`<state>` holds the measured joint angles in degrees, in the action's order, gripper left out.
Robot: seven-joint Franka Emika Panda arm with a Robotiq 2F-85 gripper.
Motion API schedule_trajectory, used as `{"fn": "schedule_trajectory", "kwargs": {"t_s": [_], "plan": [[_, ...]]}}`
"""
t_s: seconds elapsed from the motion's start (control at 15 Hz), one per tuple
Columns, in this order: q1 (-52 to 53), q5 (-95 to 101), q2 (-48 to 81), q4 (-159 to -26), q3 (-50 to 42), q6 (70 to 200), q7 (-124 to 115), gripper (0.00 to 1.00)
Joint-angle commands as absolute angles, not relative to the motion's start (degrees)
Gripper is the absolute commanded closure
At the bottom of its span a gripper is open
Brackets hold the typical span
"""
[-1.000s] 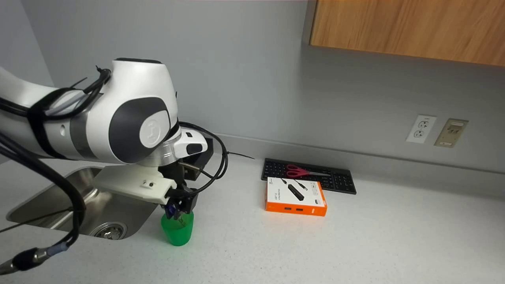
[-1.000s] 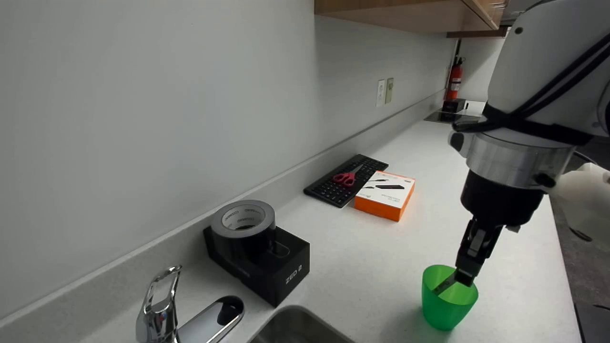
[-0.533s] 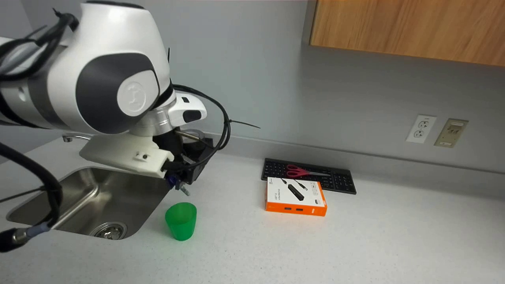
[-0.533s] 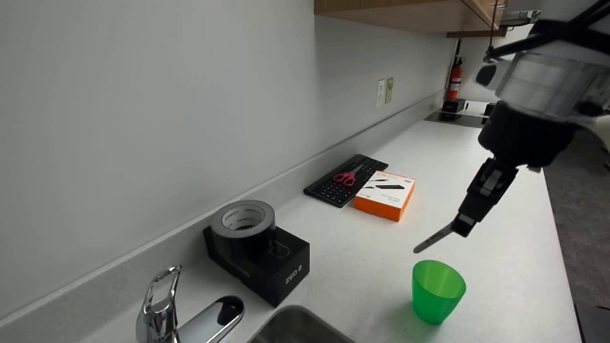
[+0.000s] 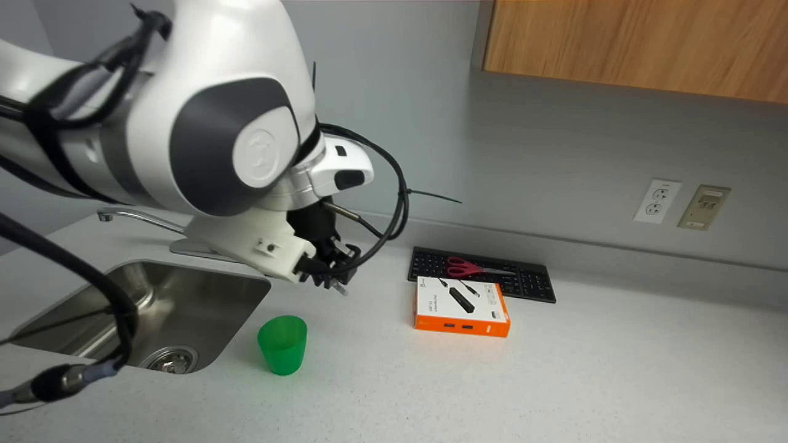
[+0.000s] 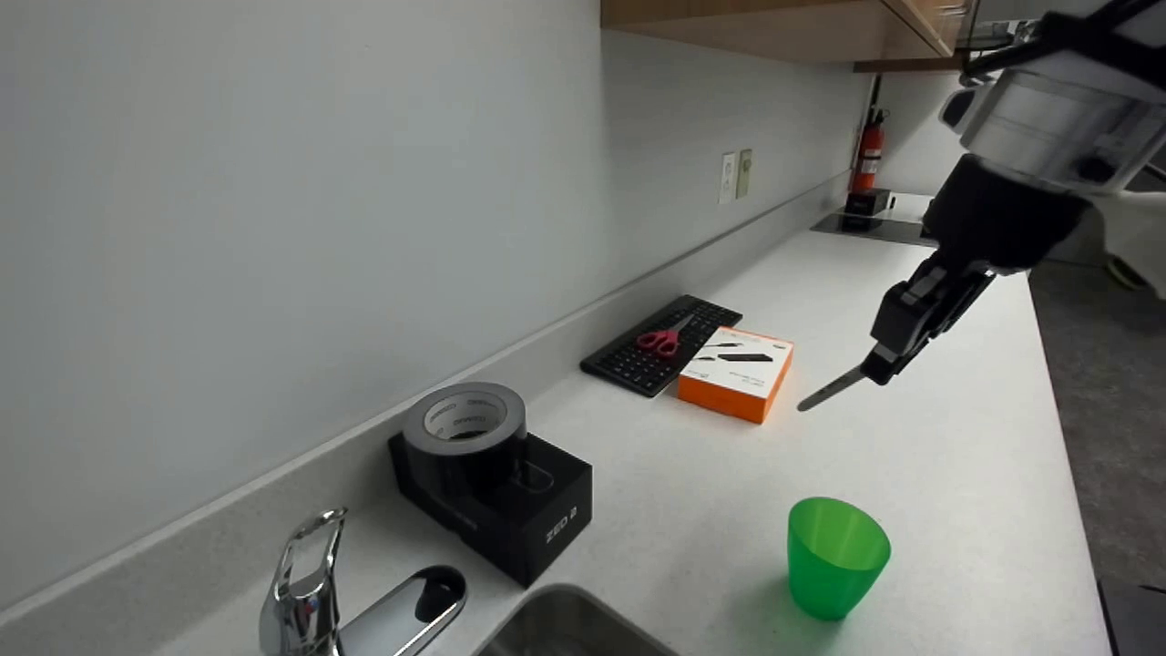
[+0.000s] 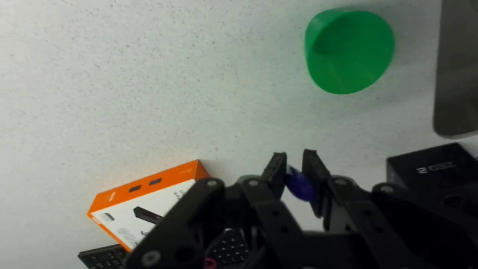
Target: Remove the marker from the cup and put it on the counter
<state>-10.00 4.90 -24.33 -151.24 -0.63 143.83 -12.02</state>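
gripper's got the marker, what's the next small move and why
Probably lower the gripper toward the counter between the cup and the orange box: it holds the marker outside the cup, above the counter, not yet set down.

There's one marker [image 6: 831, 389], one cup [image 6: 824, 588], one keyboard [image 5: 537, 284], two wall plates [image 5: 657, 201].

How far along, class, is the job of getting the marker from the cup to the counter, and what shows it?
Done: the marker is out of the cup, which stands upright. Under way: the hand grips the marker, which slants downward, apparently above the counter. Left: it likely needs lowering and releasing; the closed grip shows it has not been let go.
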Motion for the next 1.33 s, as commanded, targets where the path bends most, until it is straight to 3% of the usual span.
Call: {"fn": "schedule_trajectory", "kwargs": {"t_s": [0.0, 0.27, 0.6, 0.67, 0.73, 0.8, 1.27], "plan": [[-17.03, 11.95, -11.07, -147.70, 1.55, 153.02, -23.12, 0.95], [-22.15, 24.82, 1.25, -144.14, 4.41, 158.27, -39.17, 0.95], [-11.25, 28.95, 9.47, -139.30, -4.18, 155.48, -45.69, 0.95], [-9.81, 27.29, 10.55, -138.35, -5.07, 154.95, -44.53, 0.91], [-8.78, 24.85, 11.31, -137.65, -5.43, 154.08, -42.29, 0.56], [-7.93, 22.99, 11.67, -137.24, -5.78, 153.41, -40.72, 0.55], [-5.77, 12.39, 8.50, -136.23, -6.53, 148.18, -31.13, 0.04]]}}
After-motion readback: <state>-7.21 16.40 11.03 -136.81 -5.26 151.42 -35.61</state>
